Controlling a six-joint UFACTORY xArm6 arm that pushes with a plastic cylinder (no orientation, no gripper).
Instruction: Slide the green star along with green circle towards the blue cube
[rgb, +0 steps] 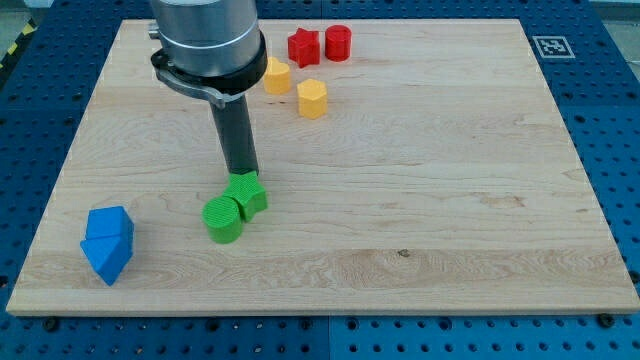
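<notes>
The green star (247, 193) and the green circle (222, 219) sit touching each other left of the board's middle, the circle to the lower left of the star. My tip (242, 174) stands at the star's upper edge, seemingly touching it. The blue cube (110, 231) is near the board's lower left corner, joined with a second blue block (105, 258) below it. The cube lies well to the left of the green pair.
Near the view's top stand a red star (303, 46), a red cylinder (338, 42) and two yellow blocks (277, 76) (312, 99). The arm's grey body (205, 40) covers part of the upper left board. A marker tag (551, 46) sits at the top right corner.
</notes>
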